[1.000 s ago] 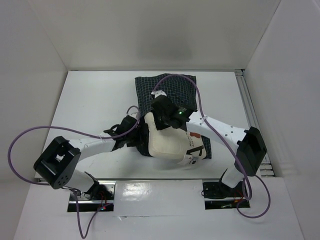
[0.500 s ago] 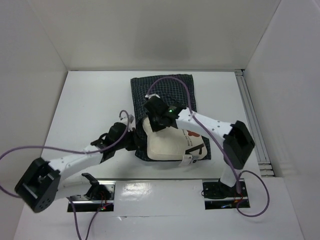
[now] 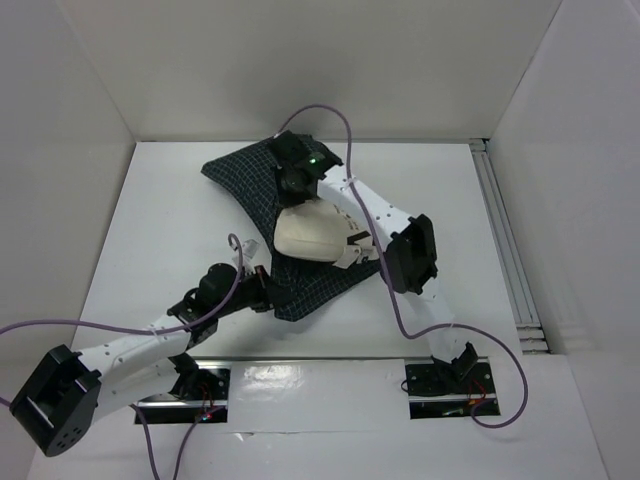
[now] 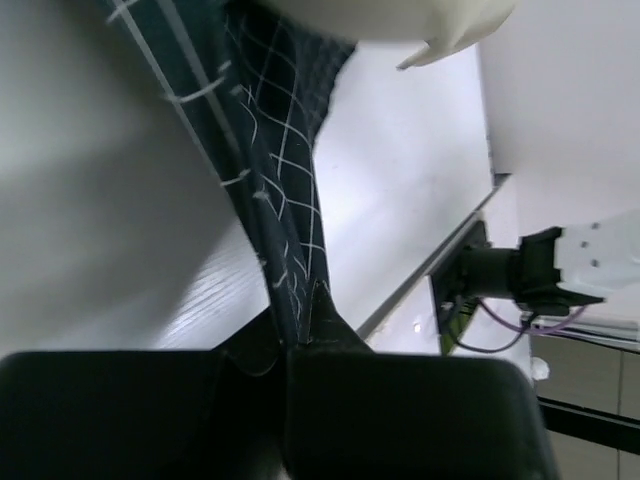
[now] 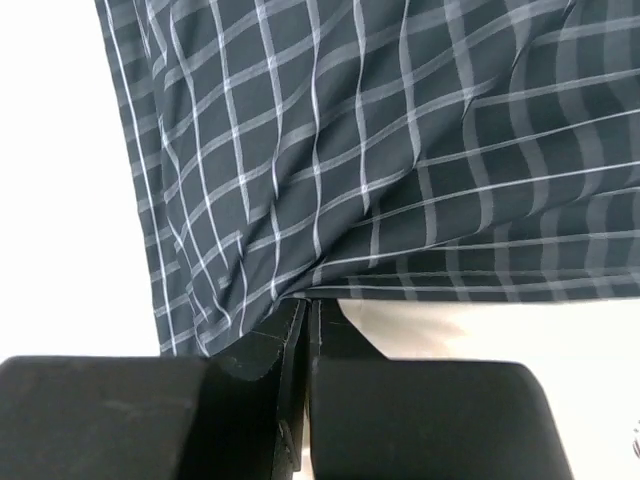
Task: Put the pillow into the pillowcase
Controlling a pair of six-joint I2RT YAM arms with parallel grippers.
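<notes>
The dark checked pillowcase (image 3: 242, 183) is pulled out slantwise, from the far left of the table to a near corner. On its middle lies the cream pillow (image 3: 312, 235), with fabric rising round its far end. My left gripper (image 3: 267, 290) is shut on the pillowcase's near corner; the left wrist view has a taut strip of pillowcase (image 4: 285, 230) running into the closed left gripper (image 4: 300, 345), with the pillow (image 4: 400, 15) above. My right gripper (image 3: 293, 185) is at the far end, shut on the pillowcase edge (image 5: 330, 150). In its wrist view the right gripper (image 5: 308, 305) sits over the pillow (image 5: 450, 330).
White walls close the table on three sides. A metal rail (image 3: 500, 230) runs along the right edge. My right arm's elbow (image 3: 407, 255) hangs over the pillow's right side. Purple cables (image 3: 325, 110) loop above both arms. The arm mounts (image 3: 440, 385) sit at the near edge.
My left gripper has shut on the pillowcase's near corner. The right gripper has moved toward the far wall with the fabric edge, stretching the pillowcase slantwise; the pillow has shifted away.
</notes>
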